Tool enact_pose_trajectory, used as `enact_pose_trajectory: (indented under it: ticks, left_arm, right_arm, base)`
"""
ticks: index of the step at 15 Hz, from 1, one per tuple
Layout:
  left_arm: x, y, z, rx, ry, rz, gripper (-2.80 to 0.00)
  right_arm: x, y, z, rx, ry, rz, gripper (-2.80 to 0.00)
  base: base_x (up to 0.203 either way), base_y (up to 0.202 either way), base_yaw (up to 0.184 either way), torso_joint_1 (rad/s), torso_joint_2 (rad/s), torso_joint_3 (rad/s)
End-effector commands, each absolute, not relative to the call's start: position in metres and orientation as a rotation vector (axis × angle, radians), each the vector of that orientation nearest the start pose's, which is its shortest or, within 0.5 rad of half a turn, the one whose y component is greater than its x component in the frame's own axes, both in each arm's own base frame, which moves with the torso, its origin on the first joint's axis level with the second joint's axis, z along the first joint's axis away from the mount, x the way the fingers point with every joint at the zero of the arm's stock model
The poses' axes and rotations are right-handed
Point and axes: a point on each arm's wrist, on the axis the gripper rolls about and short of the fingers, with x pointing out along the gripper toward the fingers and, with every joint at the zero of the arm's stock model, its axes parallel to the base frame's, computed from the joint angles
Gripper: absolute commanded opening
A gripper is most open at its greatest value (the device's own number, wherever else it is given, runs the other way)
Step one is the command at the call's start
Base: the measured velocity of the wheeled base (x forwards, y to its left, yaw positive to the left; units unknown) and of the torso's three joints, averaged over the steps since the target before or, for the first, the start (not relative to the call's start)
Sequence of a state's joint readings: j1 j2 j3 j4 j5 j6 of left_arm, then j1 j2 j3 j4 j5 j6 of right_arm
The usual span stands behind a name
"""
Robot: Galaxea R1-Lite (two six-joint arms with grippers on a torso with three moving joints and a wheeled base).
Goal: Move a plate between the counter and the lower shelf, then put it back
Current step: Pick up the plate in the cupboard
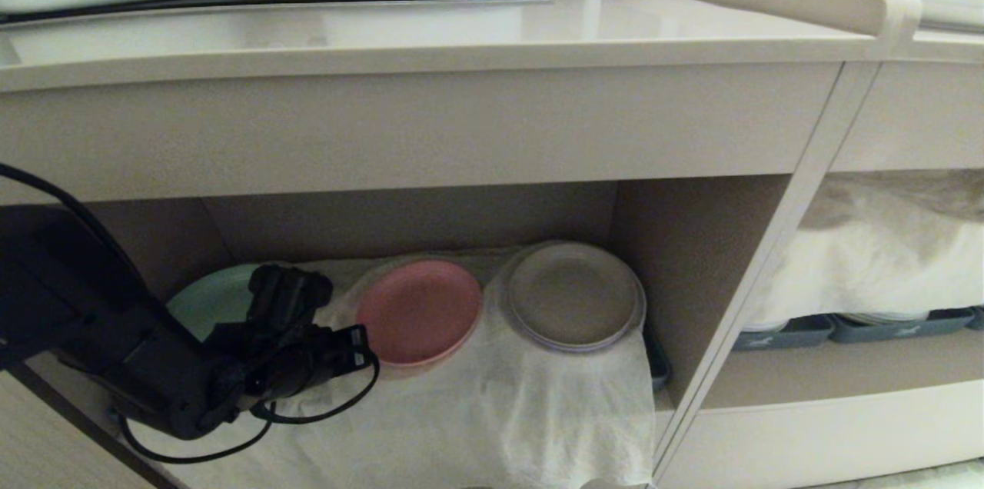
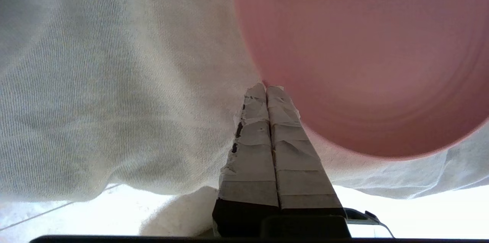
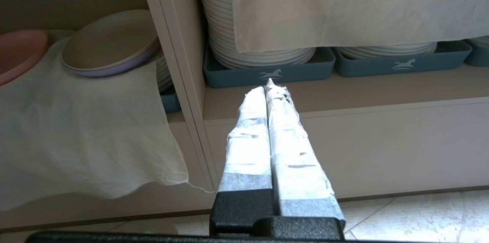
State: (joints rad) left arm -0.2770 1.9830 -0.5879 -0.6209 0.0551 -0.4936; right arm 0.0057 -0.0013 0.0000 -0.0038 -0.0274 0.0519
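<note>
— What's in front of you?

— The counter [image 1: 430, 31] on top, and below it the lower shelf [image 1: 692, 258] lined with white cloth [image 1: 538, 412]. The pink plate [image 1: 419, 311] lies on that cloth, between a green plate [image 1: 207, 297] and a beige plate [image 1: 573, 295].

— And the grippers?

— My left gripper [image 2: 266, 87] is pinched shut, tips at the pink plate's rim; I can't tell whether they grip it. My right gripper [image 3: 268, 84] is closed too, empty, off by the grey trays [image 3: 267, 71].
</note>
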Motion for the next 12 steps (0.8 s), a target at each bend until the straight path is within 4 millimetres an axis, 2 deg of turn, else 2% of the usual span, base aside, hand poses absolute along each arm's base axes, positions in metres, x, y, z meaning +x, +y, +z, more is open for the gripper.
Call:
enact_pose_trajectory:
  ticks: [1,6,12]
  left_arm:
    - [0.287,-0.08,0.047,-0.345,0.787,-0.02,-2.8]
    - [0.271,-0.076,0.052,-0.357,0.793,-0.023,-2.8]
    - [0.262,-0.074,0.059,-0.439,0.782,0.004,-2.8]
  right_arm:
    - [-0.023,-0.001,0.076,0.052,-0.005,-0.021,-2.8]
    - [-0.023,-0.001,0.076,0.052,-0.005,-0.021,-2.8]
    - [-0.023,-0.001,0.076,0.052,-0.005,-0.021,-2.8]
  base:
    - [0.0,0.0,0.0,0.0,0.0,0.0]
    - [0.0,0.0,0.0,0.0,0.0,0.0]
    - [0.0,0.0,0.0,0.0,0.0,0.0]
